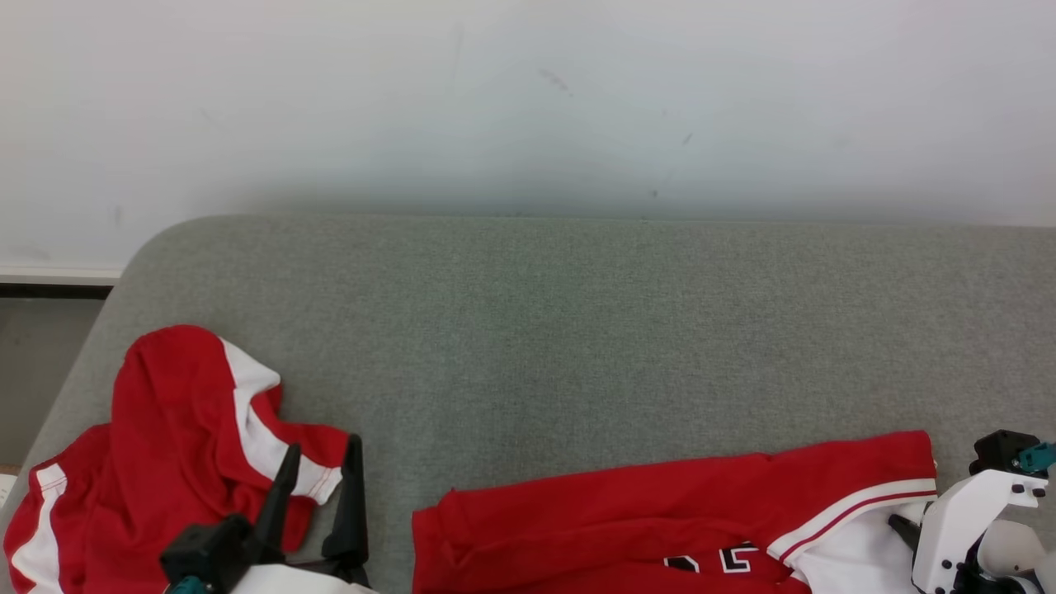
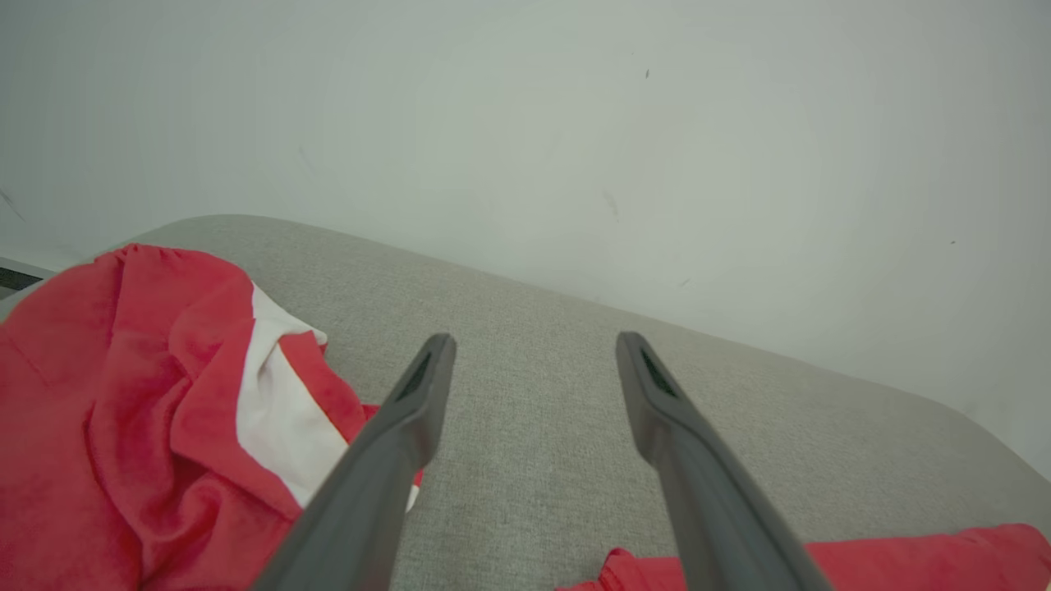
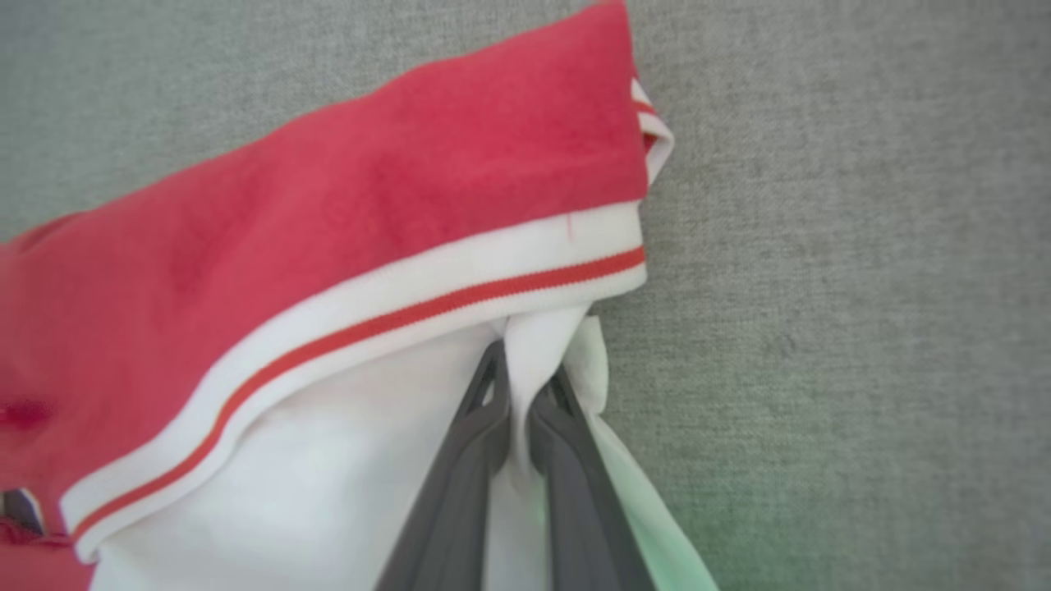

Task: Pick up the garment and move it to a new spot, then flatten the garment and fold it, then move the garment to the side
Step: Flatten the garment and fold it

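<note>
The garment [image 3: 369,189], red with white trim carrying a thin red stripe, is pinched at a fold of its white fabric by the right gripper [image 3: 519,369]. The two dark fingers are closed tight together on that fold, just below the striped band. From there the garment stretches flat across the near edge of the grey upholstered surface [image 1: 577,330], towards the robot's left, with part of a black-and-white print showing at its lower edge in the head view.

The left gripper [image 1: 323,450] hovers with its fingers spread wide apart and nothing between them, over bare grey fabric. Just to its left lies a crumpled red cloth [image 1: 181,429] with white panels, one finger crossing in front of its edge. A gap of bare surface separates this cloth from the garment. A white wall [image 1: 528,99] rises behind.
</note>
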Robot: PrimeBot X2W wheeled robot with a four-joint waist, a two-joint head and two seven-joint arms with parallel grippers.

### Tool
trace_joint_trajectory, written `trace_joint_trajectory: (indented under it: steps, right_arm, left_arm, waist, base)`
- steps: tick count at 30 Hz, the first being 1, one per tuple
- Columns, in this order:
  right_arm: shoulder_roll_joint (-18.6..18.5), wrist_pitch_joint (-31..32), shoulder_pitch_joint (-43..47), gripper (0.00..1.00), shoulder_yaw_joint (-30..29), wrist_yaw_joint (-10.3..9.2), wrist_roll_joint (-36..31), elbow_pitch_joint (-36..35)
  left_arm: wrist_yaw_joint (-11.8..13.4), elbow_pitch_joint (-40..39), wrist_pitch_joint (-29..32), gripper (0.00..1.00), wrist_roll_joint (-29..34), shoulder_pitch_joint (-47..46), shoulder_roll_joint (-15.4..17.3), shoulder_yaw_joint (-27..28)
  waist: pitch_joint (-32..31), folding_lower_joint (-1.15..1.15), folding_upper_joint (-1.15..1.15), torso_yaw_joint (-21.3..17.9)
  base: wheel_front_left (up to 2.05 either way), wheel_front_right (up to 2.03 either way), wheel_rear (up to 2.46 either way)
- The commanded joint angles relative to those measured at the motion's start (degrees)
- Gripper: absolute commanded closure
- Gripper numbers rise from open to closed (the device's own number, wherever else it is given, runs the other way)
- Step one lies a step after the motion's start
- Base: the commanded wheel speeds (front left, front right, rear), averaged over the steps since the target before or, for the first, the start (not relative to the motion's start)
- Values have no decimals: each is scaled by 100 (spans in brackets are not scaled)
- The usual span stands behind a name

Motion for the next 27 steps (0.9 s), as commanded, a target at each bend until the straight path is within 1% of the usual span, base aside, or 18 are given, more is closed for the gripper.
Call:
trace_joint_trajectory:
  steps: [1, 10, 18, 23, 27]
  right_arm:
    - [17, 178, 227, 100, 127, 2, 20, 131]
    - [-527, 130, -43, 100, 32, -8, 118, -330]
    - [-1169, 237, -47, 100, -262, -7, -106, -487]
    - [-1298, 352, -54, 100, -494, -6, -131, -776]
    - [-1164, 403, 63, 100, -682, -6, 24, -1206]
  left_arm:
    - [-6, 15, 0, 0, 64, 60, -15, 25]
    - [-14, 28, 0, 0, 95, 149, -42, 45]
    - [-10, -11, 0, 0, 123, 227, -52, 66]
    - [-28, -2, 0, 0, 121, 207, -60, 60]
    - [-34, 46, 0, 0, 124, 177, -62, 41]
  waist:
    - [-28, 0, 0, -20]
    - [-171, 0, 0, -145]
    - [-226, 0, 0, -275]
    - [-198, 0, 0, -336]
    - [-202, 0, 0, -344]
  base:
    - [0, 0, 0]
    - [0, 0, 0]
    - [0, 0, 0]
    - [0, 0, 0]
    - [0, 0, 0]
